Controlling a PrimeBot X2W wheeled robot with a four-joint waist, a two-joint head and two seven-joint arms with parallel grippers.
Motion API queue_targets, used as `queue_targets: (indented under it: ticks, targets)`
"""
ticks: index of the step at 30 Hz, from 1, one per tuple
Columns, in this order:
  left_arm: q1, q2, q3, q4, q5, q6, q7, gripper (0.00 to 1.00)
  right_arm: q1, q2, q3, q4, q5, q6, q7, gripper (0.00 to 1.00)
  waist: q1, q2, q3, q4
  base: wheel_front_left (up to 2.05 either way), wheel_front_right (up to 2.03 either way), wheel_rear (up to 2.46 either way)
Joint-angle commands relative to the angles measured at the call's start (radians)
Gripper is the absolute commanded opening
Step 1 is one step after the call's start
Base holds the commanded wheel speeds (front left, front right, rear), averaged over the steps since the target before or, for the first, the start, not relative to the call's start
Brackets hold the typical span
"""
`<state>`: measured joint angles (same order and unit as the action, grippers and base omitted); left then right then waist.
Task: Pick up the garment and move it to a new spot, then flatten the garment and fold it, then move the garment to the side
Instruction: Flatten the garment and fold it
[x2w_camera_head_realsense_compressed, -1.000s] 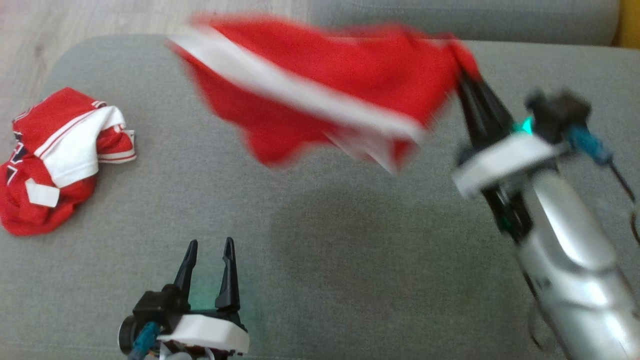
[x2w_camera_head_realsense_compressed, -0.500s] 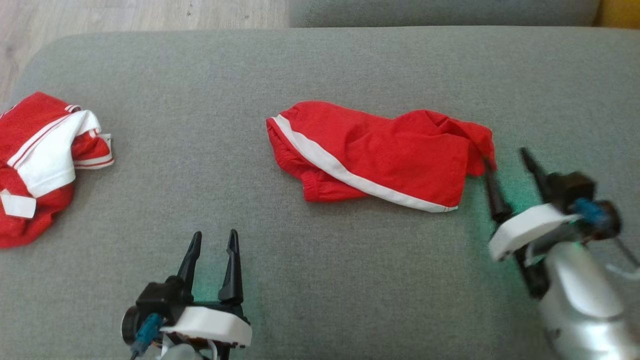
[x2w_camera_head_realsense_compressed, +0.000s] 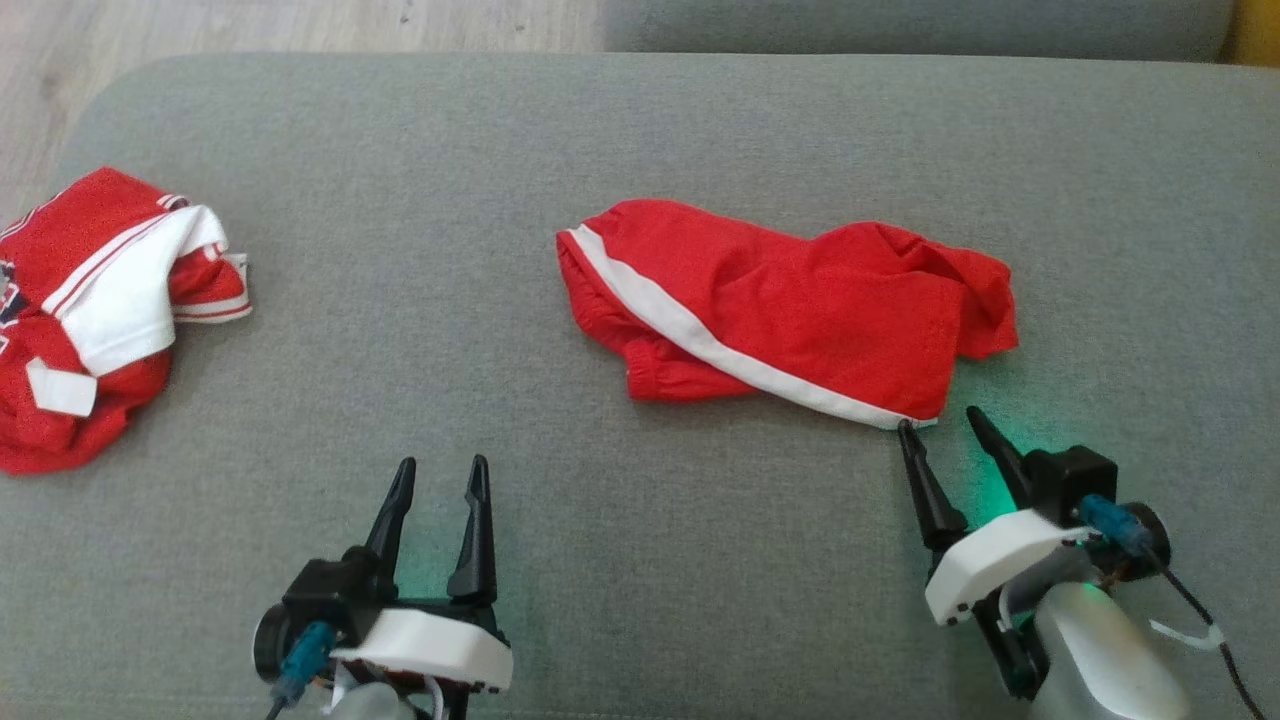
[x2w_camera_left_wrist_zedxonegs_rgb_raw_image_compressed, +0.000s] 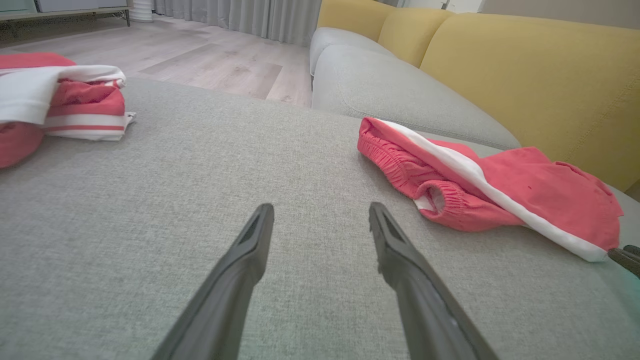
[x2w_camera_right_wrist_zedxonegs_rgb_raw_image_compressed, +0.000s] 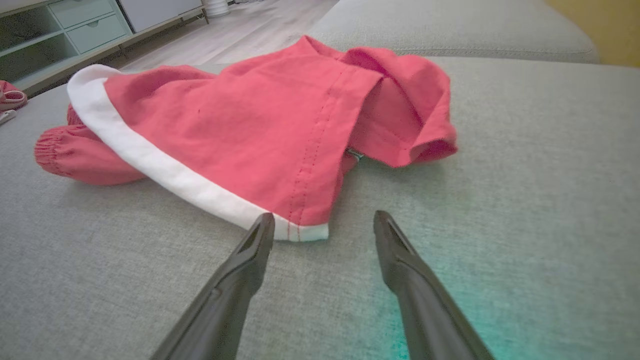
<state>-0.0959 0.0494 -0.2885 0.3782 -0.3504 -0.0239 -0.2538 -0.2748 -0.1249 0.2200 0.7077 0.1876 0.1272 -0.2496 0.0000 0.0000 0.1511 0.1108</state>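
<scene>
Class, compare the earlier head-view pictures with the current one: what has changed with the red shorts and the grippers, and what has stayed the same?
The right gripper held the red shorts aloft by one end; it has let go and drawn back, jaws open. The shorts now lie rumpled on the grey cushion. Unchanged: the left gripper, open, and the red-and-white garment at the left.

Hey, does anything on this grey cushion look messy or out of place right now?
Yes. The red shorts lie rumpled, not flat: their right end is folded over itself and the elastic edge is bunched underneath. At the left edge of the cushion a red and white garment sits in a crumpled heap.
</scene>
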Motion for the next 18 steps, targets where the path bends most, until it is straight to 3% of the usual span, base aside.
queue_targets:
  ticks: [1,6,9,13,16,17,18]
  targets:
    - [-0.027,0.001,0.031,-0.029,0.006,-0.001,-0.008,1.00,-0.022,0.011,0.022,-0.019,0.007,0.003,-0.012,1.00,0.0000,0.0000,0.002,0.005,0.00,0.00,0.00]
    - [-0.030,0.001,0.030,-0.028,0.004,-0.001,-0.008,1.00,-0.042,0.022,0.023,0.038,0.019,0.003,-0.012,1.00,0.0000,0.0000,0.008,0.023,0.00,0.00,0.00]
    - [-0.029,0.001,0.030,-0.031,0.003,0.001,-0.008,1.00,-0.060,0.030,0.013,0.063,0.026,0.003,-0.012,0.93,0.0000,0.0000,0.014,0.028,0.00,0.00,0.00]
    - [-0.033,0.001,0.027,-0.032,0.004,0.002,-0.008,1.00,-0.076,0.040,-0.004,0.070,0.035,0.003,-0.012,0.96,0.0000,0.0000,0.019,0.034,0.00,0.00,0.00]
    - [-0.035,0.001,0.027,-0.033,0.004,0.004,-0.008,1.00,-0.079,0.043,-0.007,0.067,0.037,0.003,-0.012,0.93,0.0000,0.0000,0.020,0.036,0.00,0.00,0.00]
    - [-0.036,0.001,0.028,-0.034,0.004,0.004,-0.008,1.00,-0.078,0.044,-0.008,0.063,0.039,0.003,-0.012,0.69,0.0000,0.0000,0.020,0.036,0.00,0.00,0.00]
    - [-0.035,0.001,0.028,-0.034,0.004,0.004,-0.008,1.00,-0.076,0.044,-0.009,0.058,0.041,0.003,-0.012,0.35,0.0000,0.0000,0.020,0.035,0.00,0.00,0.00]
